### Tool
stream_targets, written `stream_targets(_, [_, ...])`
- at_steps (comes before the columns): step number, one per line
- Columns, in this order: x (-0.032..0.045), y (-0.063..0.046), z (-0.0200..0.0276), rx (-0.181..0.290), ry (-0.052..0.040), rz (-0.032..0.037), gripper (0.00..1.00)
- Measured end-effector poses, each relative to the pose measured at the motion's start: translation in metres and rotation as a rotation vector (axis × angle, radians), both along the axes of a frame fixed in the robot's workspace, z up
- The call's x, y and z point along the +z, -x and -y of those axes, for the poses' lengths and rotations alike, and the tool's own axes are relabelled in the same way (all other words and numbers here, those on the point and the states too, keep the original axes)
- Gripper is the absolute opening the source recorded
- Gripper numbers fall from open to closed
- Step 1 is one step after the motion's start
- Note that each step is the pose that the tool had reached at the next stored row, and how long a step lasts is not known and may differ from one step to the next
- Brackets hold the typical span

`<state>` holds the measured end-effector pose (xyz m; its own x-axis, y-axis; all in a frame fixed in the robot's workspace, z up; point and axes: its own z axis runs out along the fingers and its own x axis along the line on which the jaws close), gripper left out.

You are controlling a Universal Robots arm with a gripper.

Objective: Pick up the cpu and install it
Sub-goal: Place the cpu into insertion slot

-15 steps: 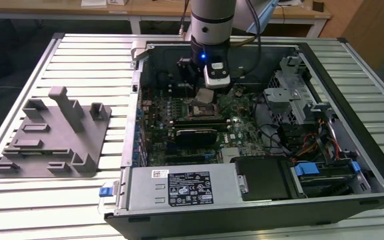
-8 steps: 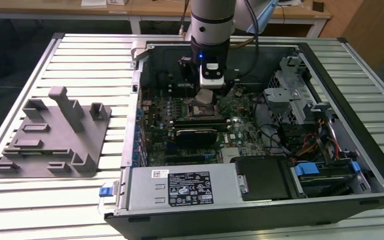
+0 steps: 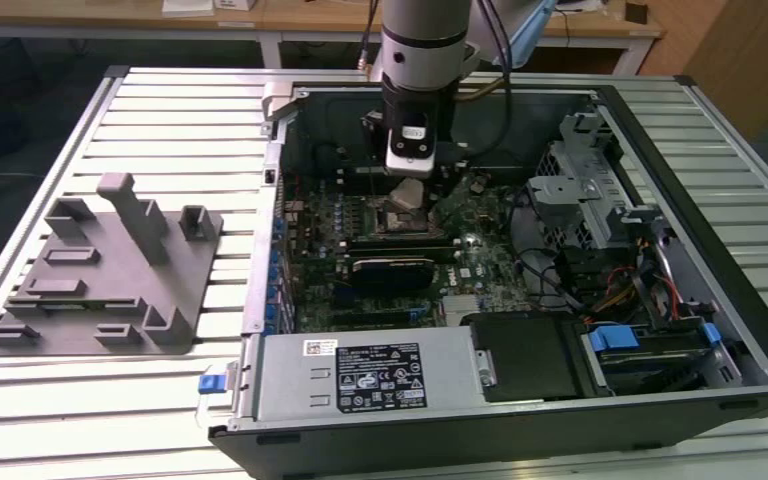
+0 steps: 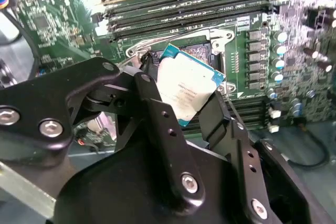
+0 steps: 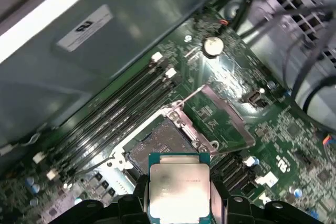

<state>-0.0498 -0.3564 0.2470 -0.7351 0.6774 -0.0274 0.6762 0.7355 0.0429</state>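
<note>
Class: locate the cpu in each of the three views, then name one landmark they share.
Exterior view: cpu hangs below the arm, over the motherboard.
Second wrist view: cpu clamped between black fingers.
First wrist view: cpu held beside the socket.
Shared landmark: the open socket.

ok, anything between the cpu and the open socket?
Nothing. In the first wrist view the stretch from the cpu to the socket is bare.

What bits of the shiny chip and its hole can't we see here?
- The cpu's underside: faces away in both wrist views.
- Its side edges: covered by the gripper in the second wrist view.
- The socket's pins: too small in the first wrist view.
</note>
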Motion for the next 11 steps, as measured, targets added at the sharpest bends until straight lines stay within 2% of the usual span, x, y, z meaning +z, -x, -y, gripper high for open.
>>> stream_targets(11, [-0.0015,0.0000,0.0000,-0.200,0.0000,0.0000,0.55])
